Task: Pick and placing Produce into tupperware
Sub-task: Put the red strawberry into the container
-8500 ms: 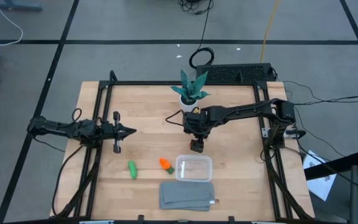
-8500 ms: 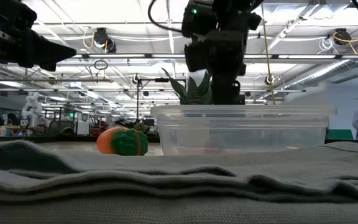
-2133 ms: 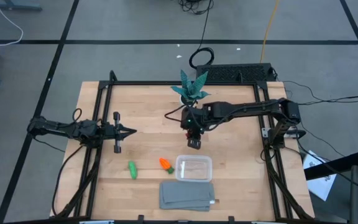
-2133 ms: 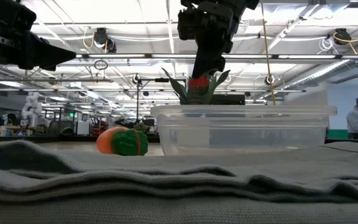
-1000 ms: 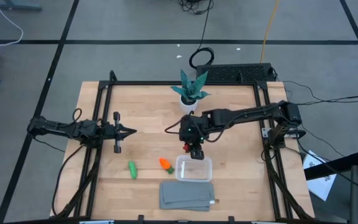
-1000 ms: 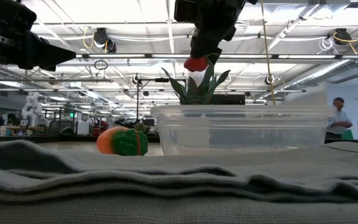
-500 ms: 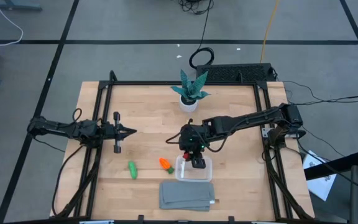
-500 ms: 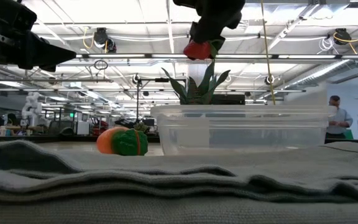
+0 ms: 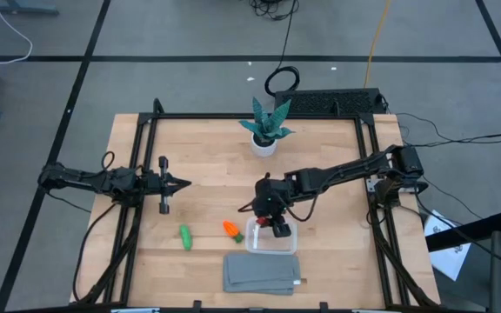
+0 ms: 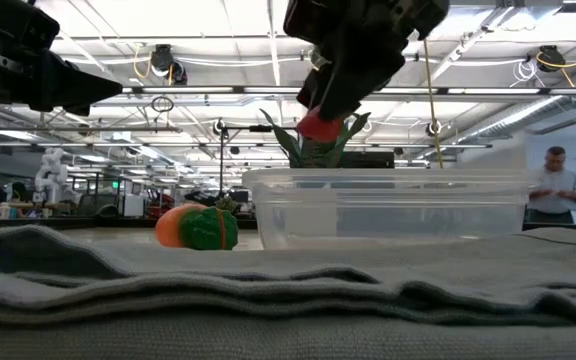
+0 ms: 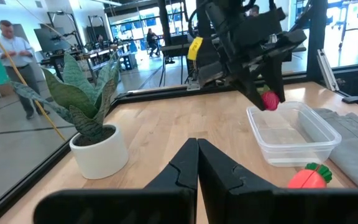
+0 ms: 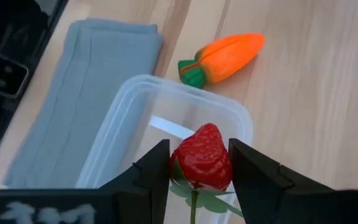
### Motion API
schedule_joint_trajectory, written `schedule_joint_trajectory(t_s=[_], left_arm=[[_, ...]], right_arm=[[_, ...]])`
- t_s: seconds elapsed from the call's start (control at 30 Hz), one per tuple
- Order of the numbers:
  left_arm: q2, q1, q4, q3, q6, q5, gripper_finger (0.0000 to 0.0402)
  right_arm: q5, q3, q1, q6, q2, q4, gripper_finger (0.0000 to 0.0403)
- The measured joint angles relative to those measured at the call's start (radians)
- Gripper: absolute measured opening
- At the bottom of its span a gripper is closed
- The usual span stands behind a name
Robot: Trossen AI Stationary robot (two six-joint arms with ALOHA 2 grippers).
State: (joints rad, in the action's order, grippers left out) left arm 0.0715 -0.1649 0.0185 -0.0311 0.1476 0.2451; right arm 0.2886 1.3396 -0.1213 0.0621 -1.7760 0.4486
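My right gripper (image 9: pixel 278 228) hangs over the clear tupperware (image 9: pixel 271 236), shut on the small red berry (image 12: pixel 202 158), which also shows above the box's rim in the low view (image 10: pixel 320 125). The orange carrot piece (image 9: pixel 231 229) lies on the table just left of the tupperware. The green piece (image 9: pixel 185 236) lies farther left. My left gripper (image 9: pixel 181 183) waits shut at the table's left, pointing level and touching nothing. My right gripper pinches the berry by its two sides (image 12: pixel 178 163) between its two fingers (image 12: pixel 250 171). The fingers slant down from the table's right side. The berry's pointed end faces away from the wrist, its green leaves toward it. It hangs clear above the open tupperware (image 12: pixel 166 87).
A folded grey cloth (image 9: pixel 262 273) lies at the near edge just in front of the tupperware. A teal plant in a white pot (image 9: pixel 268 130) stands at the far edge. Black frame rails run along the table's sides. A person (image 10: pixel 556 190) stands in the room beyond.
My right gripper has carried the berry toward the table's near edge, from beside the tupperware's far rim to over its inside. It has risen and rolled a little. The berry stays pinched and clear of the box.
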Motion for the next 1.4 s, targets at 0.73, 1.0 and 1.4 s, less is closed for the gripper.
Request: schedule_joint_trajectory(t_s=[0.73,1.0,1.4], left_arm=[[0.000,0.000,-0.018,0.000,0.001,0.000,0.0010],[0.000,0.000,-0.021,0.000,0.001,-0.001,0.0010],[0.000,0.000,-0.021,0.000,-0.001,-0.001,0.0010]], right_arm=[[0.005,0.001,-0.047,-0.021,-0.091,-0.105,0.0135],[0.005,0.000,-0.060,-0.012,-0.143,-0.121,0.0135],[0.005,0.001,-0.067,-0.015,-0.155,-0.098,0.0135]])
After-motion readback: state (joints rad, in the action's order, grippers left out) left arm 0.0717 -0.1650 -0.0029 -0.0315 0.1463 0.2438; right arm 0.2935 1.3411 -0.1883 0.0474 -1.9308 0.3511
